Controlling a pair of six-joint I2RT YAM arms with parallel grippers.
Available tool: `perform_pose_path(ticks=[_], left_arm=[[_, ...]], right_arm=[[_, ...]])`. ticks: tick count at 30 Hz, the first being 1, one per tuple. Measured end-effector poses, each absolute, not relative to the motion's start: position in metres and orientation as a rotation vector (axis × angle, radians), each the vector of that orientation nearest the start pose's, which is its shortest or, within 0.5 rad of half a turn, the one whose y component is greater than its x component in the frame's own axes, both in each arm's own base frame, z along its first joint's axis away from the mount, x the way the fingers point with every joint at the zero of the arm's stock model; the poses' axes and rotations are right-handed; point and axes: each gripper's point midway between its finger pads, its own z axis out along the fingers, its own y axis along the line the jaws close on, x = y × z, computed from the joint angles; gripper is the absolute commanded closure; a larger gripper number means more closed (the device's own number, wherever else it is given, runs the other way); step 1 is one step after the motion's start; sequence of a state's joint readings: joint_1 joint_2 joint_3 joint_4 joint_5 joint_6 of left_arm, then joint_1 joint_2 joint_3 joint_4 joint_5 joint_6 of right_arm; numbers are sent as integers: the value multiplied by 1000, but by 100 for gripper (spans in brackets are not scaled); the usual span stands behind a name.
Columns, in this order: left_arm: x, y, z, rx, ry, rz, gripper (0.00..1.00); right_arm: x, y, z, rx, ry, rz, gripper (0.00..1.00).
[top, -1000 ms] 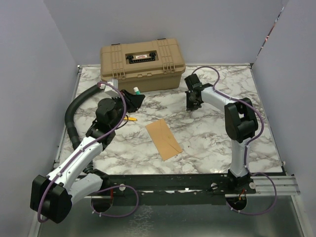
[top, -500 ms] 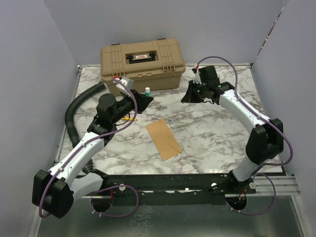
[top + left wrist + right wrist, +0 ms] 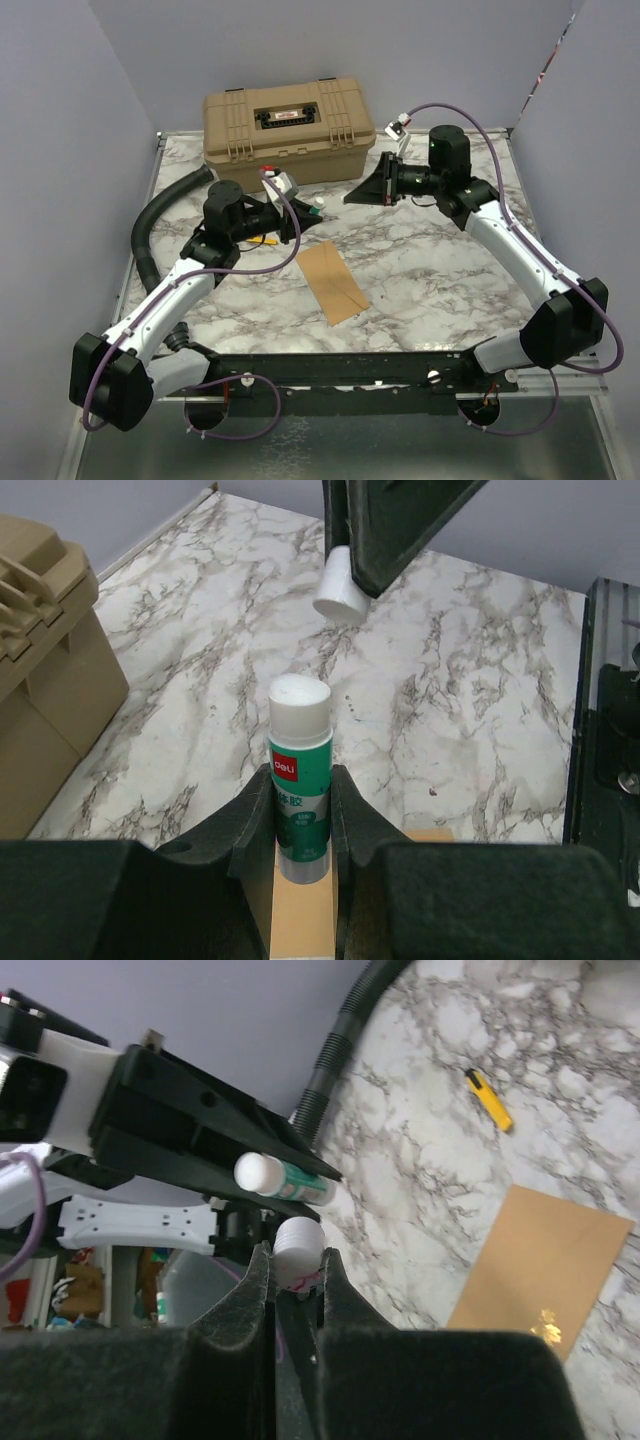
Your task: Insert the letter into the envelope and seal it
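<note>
The kraft-brown envelope (image 3: 332, 280) lies flat on the marble table between the arms, also in the right wrist view (image 3: 540, 1260). The letter is out of view. My left gripper (image 3: 300, 214) (image 3: 300, 776) is shut on a green glue stick (image 3: 299, 770) with a bare white top, held above the envelope's edge (image 3: 300, 910). My right gripper (image 3: 352, 195) (image 3: 295, 1252) is shut on a small white cap (image 3: 298, 1245). The cap (image 3: 340, 585) hangs just beyond the glue stick's (image 3: 285, 1180) top, not touching it. The two grippers face each other.
A big tan plastic case (image 3: 288, 125) stands at the back of the table, close on the left gripper's left (image 3: 40, 680). A yellow cutter (image 3: 262, 240) (image 3: 490, 1100) lies left of the envelope. A black corrugated hose (image 3: 160, 215) curves along the left side.
Both arms have swung toward each other. The right gripper has turned from pointing down to pointing left, and the left gripper with the glue stick has moved right to meet it.
</note>
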State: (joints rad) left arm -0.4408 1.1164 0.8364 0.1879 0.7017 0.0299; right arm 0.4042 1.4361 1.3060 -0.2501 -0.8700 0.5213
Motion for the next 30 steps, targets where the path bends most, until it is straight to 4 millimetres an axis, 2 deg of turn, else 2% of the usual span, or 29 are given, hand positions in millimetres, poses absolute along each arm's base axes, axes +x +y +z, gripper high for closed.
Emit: perform_pose_path(ticks=[5,9,22,30], left_arm=[[271,-259,275,974,1441,-909,100],[269,-260,273,989,1440,-919,100],[268,-265,276,1001,1436,-934,100],[267,-270,270,1011,1451,-951,100]], right_arm=[[283,296,325,-550,1956,1538,100],[279,299,331,-569,1937,1565,100],[278,309,323,-598,1957,1604,100],[274,313,323,-612,1957,1627,100]])
